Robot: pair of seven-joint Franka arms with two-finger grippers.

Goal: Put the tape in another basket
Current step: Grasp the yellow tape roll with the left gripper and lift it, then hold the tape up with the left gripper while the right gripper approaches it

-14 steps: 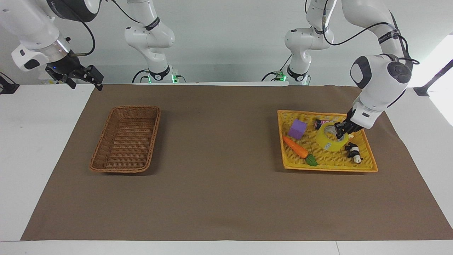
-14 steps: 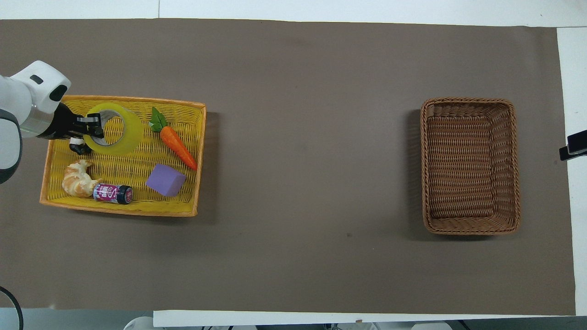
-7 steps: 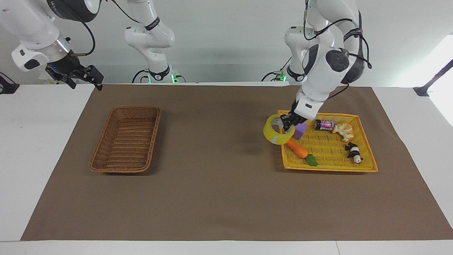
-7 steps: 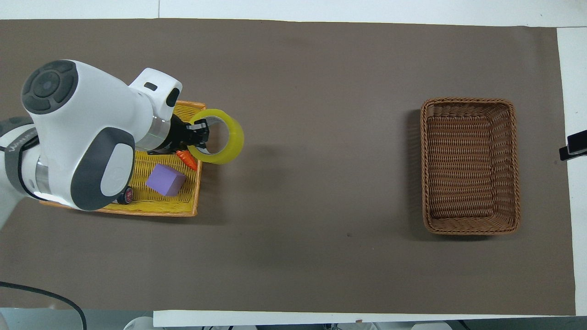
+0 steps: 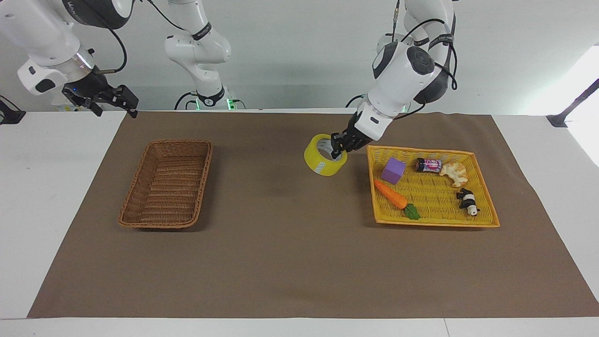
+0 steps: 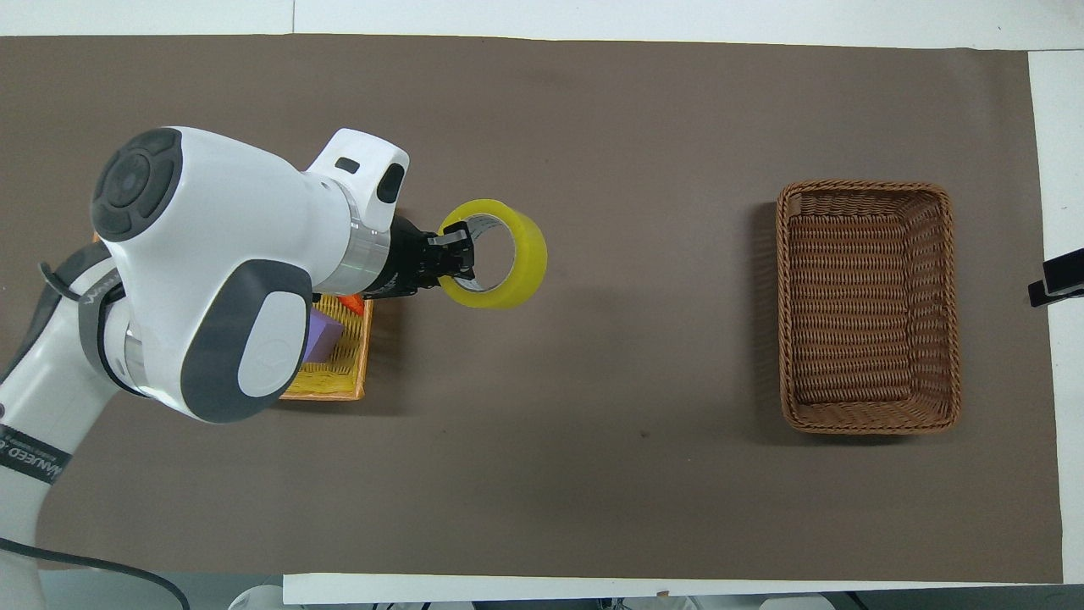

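My left gripper [image 5: 338,149] [image 6: 461,254] is shut on the rim of the yellow tape [image 5: 324,159] [image 6: 508,264] and holds it in the air over the brown mat, between the two baskets and just past the yellow-orange basket's edge. The dark brown wicker basket [image 5: 167,183] [image 6: 870,307] stands empty toward the right arm's end of the table. My right gripper [image 5: 114,100] waits raised over the table's corner near the right arm's base; only its tip [image 6: 1054,280] shows in the overhead view.
The yellow-orange basket [image 5: 482,206] [image 6: 354,385] holds a purple cube [image 5: 393,170], a carrot [image 5: 392,195], a small can [image 5: 428,164], a croissant [image 5: 453,172] and a panda figure [image 5: 467,201]. My left arm covers most of it in the overhead view.
My left gripper has lifted the tape out of the yellow-orange basket and carried it toward the brown basket, over the mat. The right arm has hardly moved.
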